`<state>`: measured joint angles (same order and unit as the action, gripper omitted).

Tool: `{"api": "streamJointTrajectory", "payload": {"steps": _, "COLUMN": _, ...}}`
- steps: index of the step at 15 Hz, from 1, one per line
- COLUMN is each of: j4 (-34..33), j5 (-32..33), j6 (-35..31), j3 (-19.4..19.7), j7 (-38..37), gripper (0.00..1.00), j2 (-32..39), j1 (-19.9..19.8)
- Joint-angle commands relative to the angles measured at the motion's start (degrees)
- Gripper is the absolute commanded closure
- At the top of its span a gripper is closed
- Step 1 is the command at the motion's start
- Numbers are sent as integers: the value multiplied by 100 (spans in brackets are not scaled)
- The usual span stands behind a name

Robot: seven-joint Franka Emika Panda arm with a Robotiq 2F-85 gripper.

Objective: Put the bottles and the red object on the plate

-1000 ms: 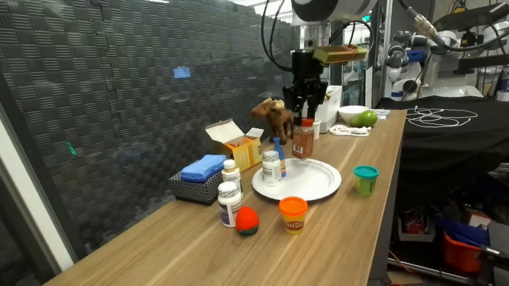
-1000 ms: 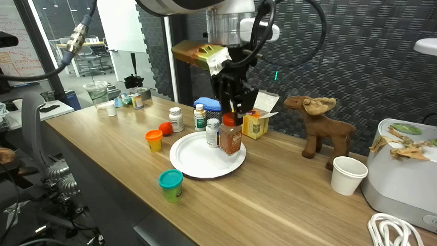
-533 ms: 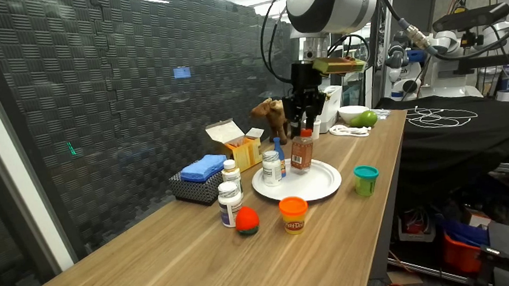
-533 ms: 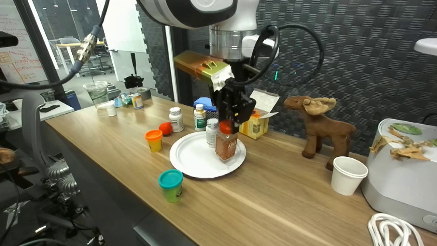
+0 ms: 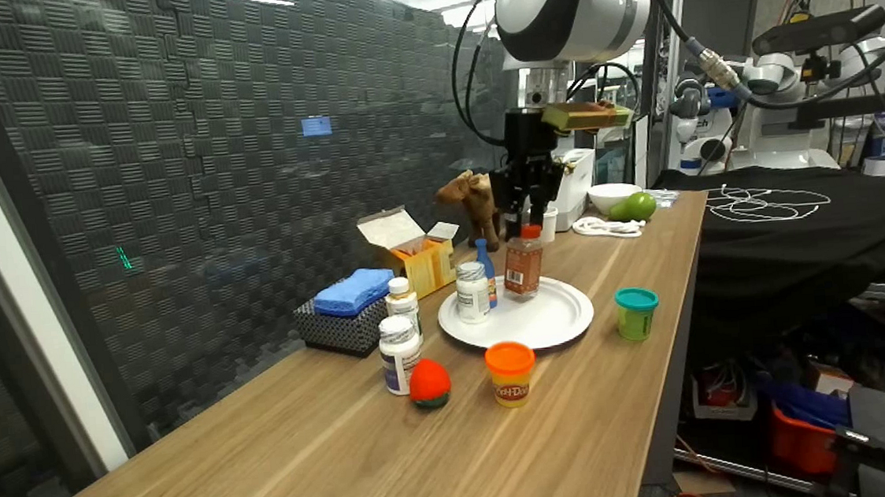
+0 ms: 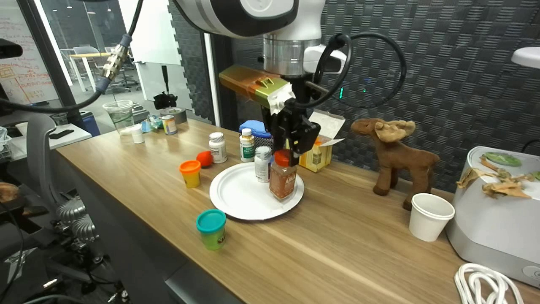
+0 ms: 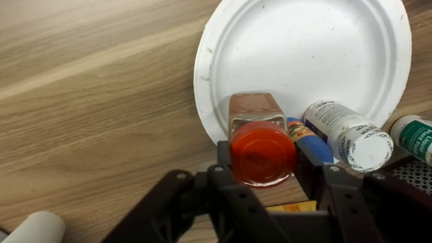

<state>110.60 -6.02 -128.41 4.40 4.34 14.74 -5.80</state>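
Fingers [image 7: 309,171] closed on red cap of red-capped bottle [image 7: 258,104], one per side; wrist view shows both against it, so gap = cap width only. Cap sits btwn the tips; brownish body sticks out below, approx upright. Pos.: over plate [image 7: 303,60], close to rim; base resting on plate or just above, can't tell.

Also on plate: blue bottle [image 7: 319,145] w/ orange label, upright, just beside the gripped one, and white pill bottle [image 6: 262,166], upright. Wrist view has blue btwn the other two. One finger overlaps blue in that view; contact unclear.

Off plate, on surface [image 5: 333,462]: green-label bottle [image 6: 247,147], white, reads "Liquid Plant Food" in wrist view; purple-label bottle [image 5: 401,354], also white, in front of it in an exterior view. Both upright, near plate. Red object [image 5: 428,376] = small, round, dark green underside, on surface just beside purple-label bottle; touching or not, can't tell.

Misc.: orange-lidded tub [image 5: 511,381], yellow body, near plate; teal-lidded tub [image 5: 635,322], green body, also near plate, diff. side. Yellow box [image 5: 432,269], flaps up, near plate too. Blue cloth [image 5: 355,291] lies on patterned box [image 5: 334,330]. Brown moose toy [image 6: 396,156] stands farther along surface, then white paper cup [image 6: 431,219], just beside gray-white appliance [image 6: 493,228]. White cord [image 6: 491,280] in loops in front of appliance.
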Motion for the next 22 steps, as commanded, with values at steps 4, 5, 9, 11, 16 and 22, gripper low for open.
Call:
{"api": "streamJointTrajectory", "payload": {"steps": 4, "j4": -337, "j5": -157, "j6": 196, "j3": -96, "j7": 159, "gripper": 76, "j2": 209, "j1": -71}}
{"api": "streamJointTrajectory", "payload": {"steps": 5, "j4": -362, "j5": -157, "j6": 251, "j3": -104, "j7": 179, "gripper": 76, "j2": 223, "j1": -74}}
{"api": "streamJointTrajectory", "payload": {"steps": 9, "j4": -349, "j5": -97, "j6": 354, "j3": -96, "j7": 217, "gripper": 11, "j2": 79, "j1": -68}}
{"api": "streamJointTrajectory", "payload": {"steps": 11, "j4": -300, "j5": -71, "j6": 363, "j3": -74, "j7": 196, "gripper": 0, "j2": -86, "j1": -65}}
{"api": "streamJointTrajectory", "payload": {"steps": 16, "j4": -460, "j5": -20, "j6": 759, "j3": -94, "j7": 40, "gripper": 0, "j2": -473, "j1": 28}}
{"api": "streamJointTrajectory", "payload": {"steps": 22, "j4": -1140, "j5": 277, "j6": 1186, "j3": -423, "j7": -324, "gripper": 0, "j2": -501, "j1": 533}}
